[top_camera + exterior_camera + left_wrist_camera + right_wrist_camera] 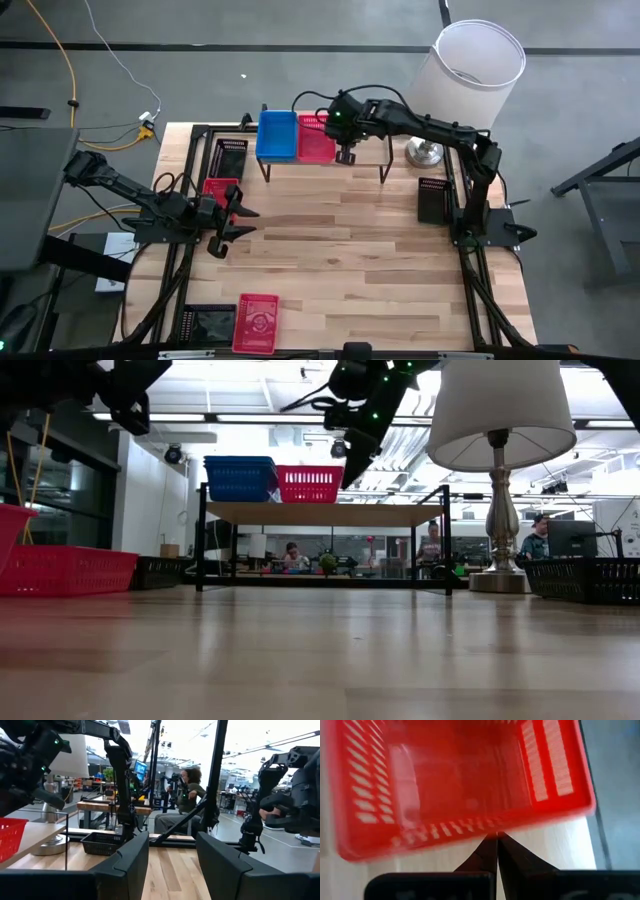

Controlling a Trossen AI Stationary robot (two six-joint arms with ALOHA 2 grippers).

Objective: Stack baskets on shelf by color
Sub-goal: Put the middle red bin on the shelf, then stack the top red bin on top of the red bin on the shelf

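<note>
High view, item by item.

Shelf [360, 160]: low wood-topped riser at the table's far edge. On its left part stand a blue basket [277, 135] and a red basket [316, 138], side by side and touching, long axes running away from the near edge.

Right gripper [346, 155]: hovering over the shelf just beside the red basket's right wall. Fingers pressed together with nothing between them; in the right wrist view the closed tips [497, 840] meet the basket's rim [470, 825], with no gap seen between.

Left gripper [228, 215]: raised over the table's left side, fingers partly spread; the left wrist view shows empty space between them [172, 865]. Nothing held.

Loose baskets: a second red one [219, 188] just behind the left gripper, a third red [256, 322] and a black [208, 323] at the near edge, a black [231, 155] left of the shelf, a black [433, 198] by the right arm's base. A lamp [470, 70] stands at the right rear corner.

Governing relation, judged: the next red basket lies just behind the left gripper, on its shelf side, so that arm is far nearer; its long axis cannot be told. The red stack it must join sits farther back, with the right arm beside it.
</note>
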